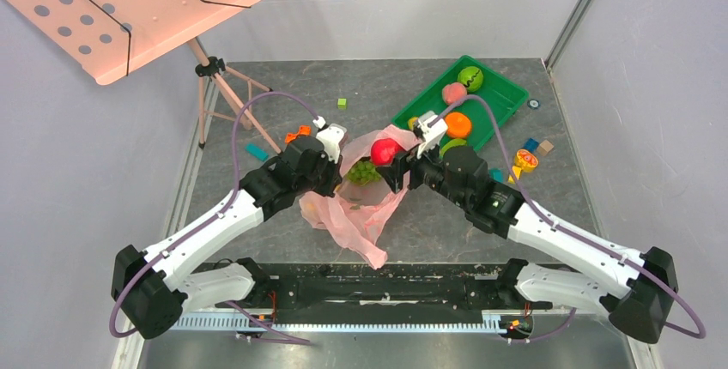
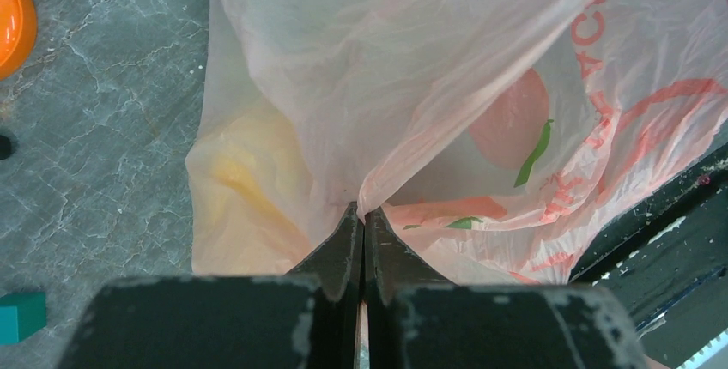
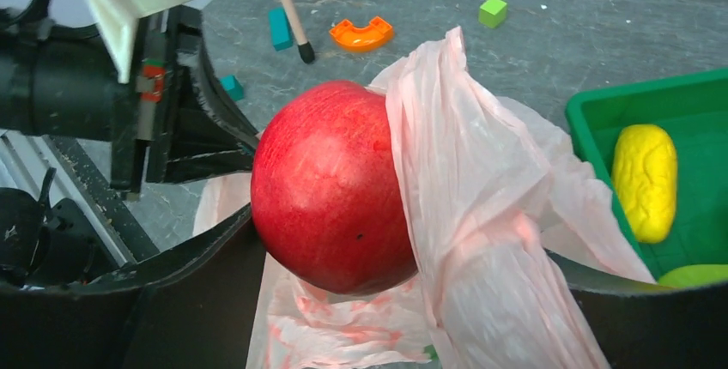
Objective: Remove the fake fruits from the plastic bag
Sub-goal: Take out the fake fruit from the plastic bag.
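— Top external first: how much of the plastic bag [image 1: 360, 214] can you read?
— One bag, crumpled on the worktop [image 1: 429, 77] between the two arms. One green grape bunch [image 1: 363, 172] shows in its opening. The film hides the rest of the inside.
— Left wrist?
— The left claw [image 2: 362, 214] is pressed together, with bag film pinched between the tips. Through the film I see one yellow shape [image 2: 245, 172], too blurred to name.
— And the right?
— The right claw [image 3: 403, 257] is clamped on the one red apple [image 3: 330, 184], held at the bag's rim, just beside the grapes. A fold of bag drapes the apple's side and covers the far finger, so contact there is hidden.
— Anything cut off?
— One green tray [image 3: 601, 111] near the bag, sliced by the frame edge, so its contents can't be fully counted.
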Motion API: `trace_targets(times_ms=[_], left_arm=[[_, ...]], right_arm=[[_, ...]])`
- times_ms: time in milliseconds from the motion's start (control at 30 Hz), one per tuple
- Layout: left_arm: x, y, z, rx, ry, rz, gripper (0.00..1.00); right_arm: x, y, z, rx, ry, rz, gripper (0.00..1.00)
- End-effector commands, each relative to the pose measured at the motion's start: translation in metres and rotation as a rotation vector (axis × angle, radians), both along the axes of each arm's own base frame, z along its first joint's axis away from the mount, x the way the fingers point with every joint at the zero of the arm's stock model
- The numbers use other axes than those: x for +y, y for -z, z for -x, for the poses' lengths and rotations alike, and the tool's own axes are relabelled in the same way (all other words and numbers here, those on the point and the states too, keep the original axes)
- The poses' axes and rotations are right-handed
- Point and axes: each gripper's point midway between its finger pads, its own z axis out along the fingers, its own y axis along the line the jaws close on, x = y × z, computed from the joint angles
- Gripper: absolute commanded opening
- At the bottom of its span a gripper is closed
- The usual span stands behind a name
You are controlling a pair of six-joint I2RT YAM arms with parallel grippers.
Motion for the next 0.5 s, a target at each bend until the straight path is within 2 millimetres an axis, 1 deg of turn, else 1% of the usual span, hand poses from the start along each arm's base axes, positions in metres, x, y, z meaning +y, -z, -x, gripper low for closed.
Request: trace_targets(times_ms=[0, 33, 133, 233, 267, 333, 367, 467], left_arm=[[0.008, 0.003, -0.001, 0.005, -0.043, -0.016, 0.02], [0.008, 0.003, -0.001, 0.006, -0.041, -0.018, 0.02], [0.008, 0.003, -0.001, 0.005, -0.041, -0.020, 0.02], [0.008, 0.004, -0.001, 0.008, -0.040, -0.019, 0.02], [0.007, 0.004, -0.001, 0.009, -0.040, -0.017, 0.02], [0.006, 0.004, 0.000, 0.013, -0.039, -0.011, 0.02], [0.004, 0.003, -0.001, 0.015, -0.038, -0.003, 0.02], [-0.004, -0.003, -0.004, 0.013, -0.033, 0.034, 0.02]], right_arm=[[-0.014, -0.034, -0.023, -0.042, 0.043, -0.037, 0.68], [-0.020, -0.029, -0.027, -0.021, 0.056, -0.024, 0.68], [-0.034, -0.031, -0.037, -0.003, 0.081, -0.051, 0.67], [-0.038, -0.037, -0.039, 0.014, 0.054, -0.095, 0.67], [-0.037, -0.038, -0.038, 0.018, 0.037, -0.107, 0.67], [-0.028, -0.037, -0.030, 0.030, -0.038, -0.110, 0.67], [-0.022, -0.041, -0.025, 0.012, -0.083, -0.134, 0.66], [-0.014, -0.030, -0.010, 0.022, -0.172, -0.148, 0.66]])
